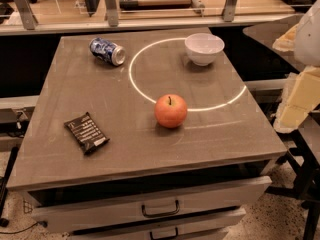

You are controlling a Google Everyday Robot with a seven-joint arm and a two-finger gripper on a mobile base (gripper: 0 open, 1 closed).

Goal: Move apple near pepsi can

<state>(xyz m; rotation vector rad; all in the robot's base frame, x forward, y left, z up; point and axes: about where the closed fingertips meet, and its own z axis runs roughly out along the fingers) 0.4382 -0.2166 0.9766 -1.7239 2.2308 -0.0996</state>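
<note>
Camera view: one apple (170, 111), one can (107, 51); pincer (300, 101) right.

From here the apple (170, 111) is orange-red, the pepsi can (107, 51) blue with white markings, the bowl (204, 48) white, the wrapper (86, 132) dark, the worktop (75, 94) grey-brown, and the gripper (292, 109) beside its right edge cream.

One apple (170, 111), one pepsi can (107, 51), one white bowl (204, 48), one dark wrapper (86, 132), two drawers (100, 210), one gripper (301, 100) right of the apple.
</note>
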